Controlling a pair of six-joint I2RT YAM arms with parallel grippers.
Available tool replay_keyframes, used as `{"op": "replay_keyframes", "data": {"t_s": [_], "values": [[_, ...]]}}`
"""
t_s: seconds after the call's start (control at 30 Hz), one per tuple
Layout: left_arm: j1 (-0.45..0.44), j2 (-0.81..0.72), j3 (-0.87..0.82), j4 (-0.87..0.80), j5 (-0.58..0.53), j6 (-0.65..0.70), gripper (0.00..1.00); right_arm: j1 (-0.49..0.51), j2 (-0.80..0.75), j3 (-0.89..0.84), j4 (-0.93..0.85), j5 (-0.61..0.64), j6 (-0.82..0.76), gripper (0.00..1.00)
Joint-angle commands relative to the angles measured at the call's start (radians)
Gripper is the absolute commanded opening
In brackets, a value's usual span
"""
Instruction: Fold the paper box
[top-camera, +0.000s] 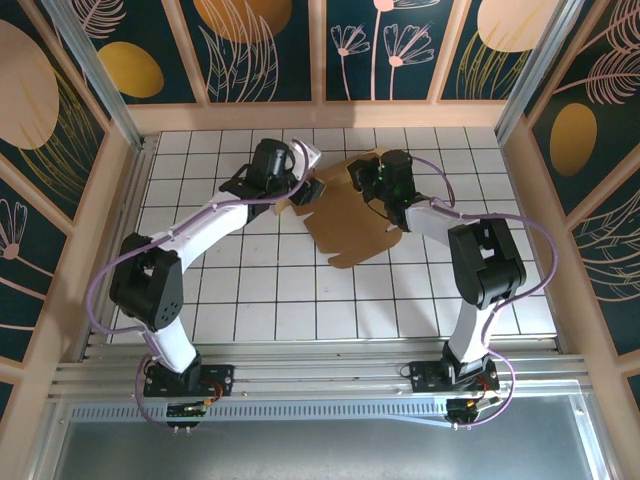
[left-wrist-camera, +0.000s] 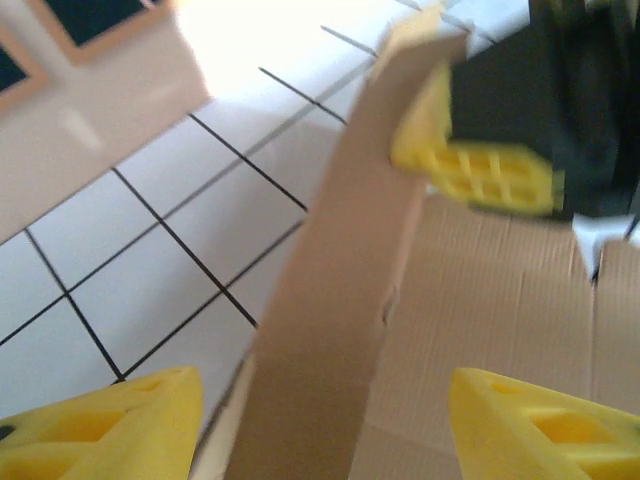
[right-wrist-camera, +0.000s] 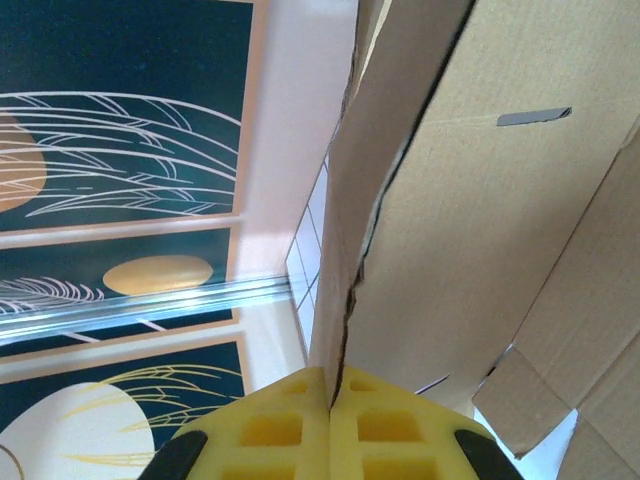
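The paper box (top-camera: 350, 225), a plain brown die-cut sheet of corrugated cardboard with flaps and tabs, lies mostly flat on the white tiled table (top-camera: 250, 290). It sits toward the far side, between the two arms. One long flap (left-wrist-camera: 340, 280) along its far edge is lifted off the tiles and stands nearly upright.

What matters for the coming move is how that flap sits relative to the left gripper (left-wrist-camera: 320, 400). The yellow fingers are spread wide, one on each side of the flap, and from the wrist view neither appears to touch it. The flap's long axis runs straight away from this gripper, starting between its fingers and rising toward the far end, where the right arm has hold.

The right gripper (right-wrist-camera: 330, 385) is the one on the work. Its yellow fingers (left-wrist-camera: 480, 170) are pressed together on the cardboard at the flap's far end, with the edge of the board pinched in the seam between them. We judge the left arm to be just beside the fold and free, so pressing or creasing along the flap's length would fall to it.

The board looks light and springy — an unbroken crease may open again once let go. A narrow slot (right-wrist-camera: 533, 117) and cut tabs show on the panel beside the pinch.
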Motion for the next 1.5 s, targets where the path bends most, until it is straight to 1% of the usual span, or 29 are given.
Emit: {"op": "replay_keyframes", "data": {"t_s": [0.0,0.07,0.1,0.13,0.2,0.27,0.3,0.37,0.43,0.57,0.6,0.67,0.73,0.77,0.87,0.93,1.07,1.13,1.17,1.23,1.3,1.37,1.47], "values": [[0.016,-0.082,0.026,-0.086,-0.064,-0.255,0.66,0.003,0.021,-0.022,0.062,0.012,-0.084,0.03],[0.043,-0.100,0.020,-0.117,-0.061,-0.337,0.65,0.003,0.026,-0.032,0.086,0.013,-0.098,0.03],[0.060,-0.102,0.024,-0.138,-0.060,-0.393,0.61,0.001,0.032,-0.036,0.103,0.009,-0.106,0.03],[0.076,-0.098,0.031,-0.158,-0.057,-0.446,0.54,0.002,0.039,-0.040,0.123,0.004,-0.117,0.03],[0.092,-0.095,0.029,-0.165,-0.015,-0.561,0.39,0.004,0.055,-0.034,0.134,-0.001,-0.132,0.03],[0.092,-0.100,-0.010,-0.101,0.076,-0.659,0.31,0.006,0.072,-0.033,0.161,0.002,-0.141,0.03],[0.092,-0.102,-0.033,-0.057,0.127,-0.704,0.29,0.008,0.080,-0.035,0.171,0.005,-0.140,0.03],[0.092,-0.099,-0.057,-0.008,0.161,-0.780,0.27,0.008,0.092,-0.040,0.194,0.010,-0.143,0.04],[0.092,-0.091,-0.059,-0.004,0.139,-0.803,0.27,0.008,0.100,-0.042,0.199,0.018,-0.146,0.04],[0.092,-0.074,-0.073,0.006,0.053,-0.830,0.27,0.010,0.108,-0.049,0.214,0.020,-0.147,0.05],[0.092,-0.062,-0.069,0.008,0.058,-0.834,0.27,0.009,0.112,-0.050,0.221,0.020,-0.141,0.05],[0.092,-0.043,-0.071,0.040,0.104,-0.835,0.26,0.010,0.119,-0.051,0.233,0.013,-0.135,0.05],[0.092,-0.030,-0.084,0.081,0.124,-0.865,0.20,0.012,0.120,-0.054,0.244,0.013,-0.129,0.05],[0.091,-0.030,-0.088,0.102,0.142,-0.881,0.19,0.014,0.119,-0.054,0.246,0.013,-0.128,0.05],[0.090,0.035,-0.071,0.104,0.153,-0.912,0.20,0.015,0.114,-0.050,0.245,0.013,-0.126,0.06],[0.090,0.057,-0.071,0.126,0.161,-0.925,0.25,0.016,0.113,-0.046,0.242,0.009,-0.123,0.06],[0.090,0.105,-0.065,0.186,0.207,-0.952,0.30,0.018,0.109,-0.042,0.243,0.002,-0.121,0.06],[0.090,0.118,-0.060,0.207,0.208,-0.956,0.36,0.019,0.108,-0.041,0.241,0.002,-0.121,0.06],[0.090,0.121,-0.064,0.233,0.214,-0.960,0.41,0.019,0.108,-0.041,0.241,0.000,-0.120,0.06],[0.090,0.126,-0.071,0.282,0.240,-0.979,0.50,0.020,0.108,-0.040,0.241,-0.003,-0.120,0.06],[0.090,0.134,-0.074,0.314,0.262,-1.005,0.56,0.020,0.107,-0.040,0.239,-0.003,-0.120,0.06],[0.090,0.144,-0.079,0.344,0.272,-1.036,0.58,0.022,0.106,-0.038,0.237,-0.005,-0.119,0.06],[0.090,0.156,-0.097,0.430,0.295,-1.084,0.57,0.022,0.106,-0.035,0.237,-0.010,-0.118,0.06]]}}
